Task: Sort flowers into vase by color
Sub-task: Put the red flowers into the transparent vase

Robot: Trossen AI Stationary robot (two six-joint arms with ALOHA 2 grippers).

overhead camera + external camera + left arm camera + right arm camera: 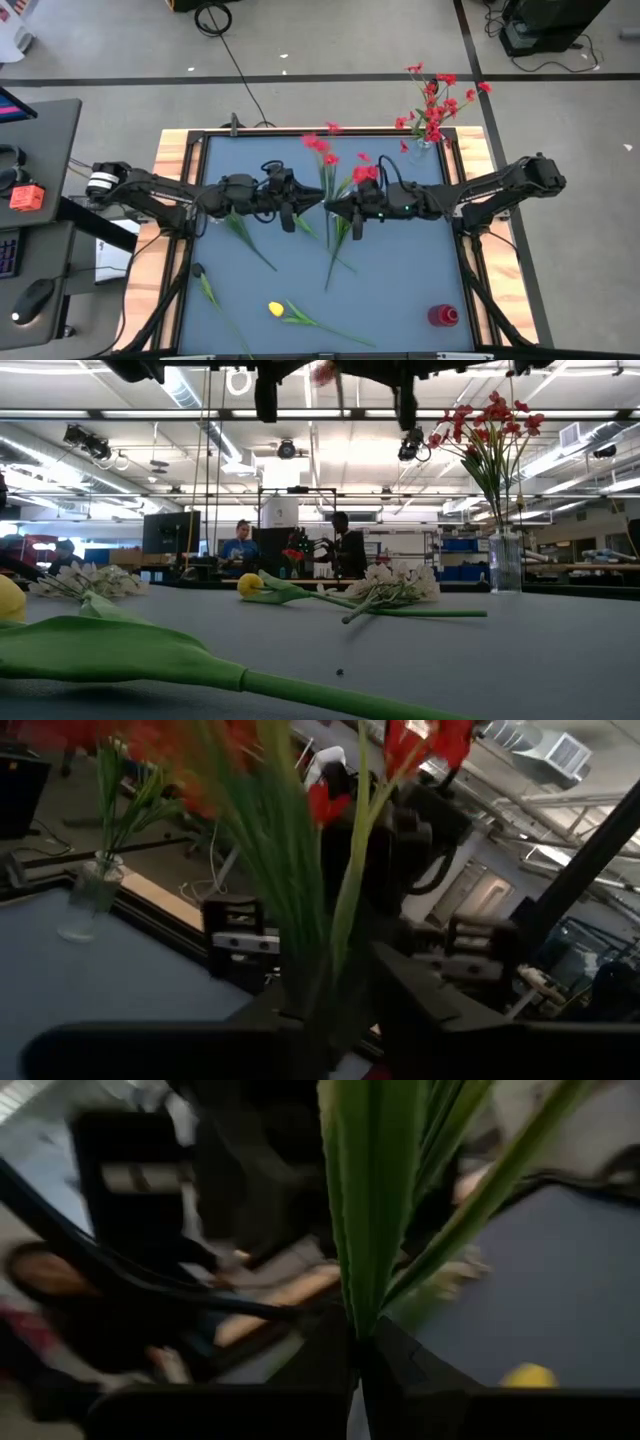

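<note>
Both arms meet above the table's middle. My left gripper [314,202] and my right gripper [331,210] point at each other, and the left is opening while the right is shut on a bunch of red flowers [322,148] with long green stems [330,250]. The bunch is lifted well off the table; only a red blur [322,372] shows in the low view. A glass vase [424,143] at the far right corner holds more red flowers [440,100]. A yellow tulip [276,309] and whitish sprays [395,582] lie flat on the table. My left gripper has the green stems [312,990] between its two fingers, coming level from the table's left, across the stems. The blossoms [420,740] stand beyond the fingers, and the bunch is clear of the table. My right gripper pinches the stems and leaves [358,1325] between its two fingers, level from the table's right, across them. The green leaves [375,1180] rise straight out of the shut fingers, and nothing of the bunch rests on the table.
A red cup-like object [443,316] stands near the near right corner. Another green-stemmed flower [207,287] lies at the near left, and a stem [243,233] lies under the left arm. A raised black rim [175,150] frames the table. People sit in the room behind.
</note>
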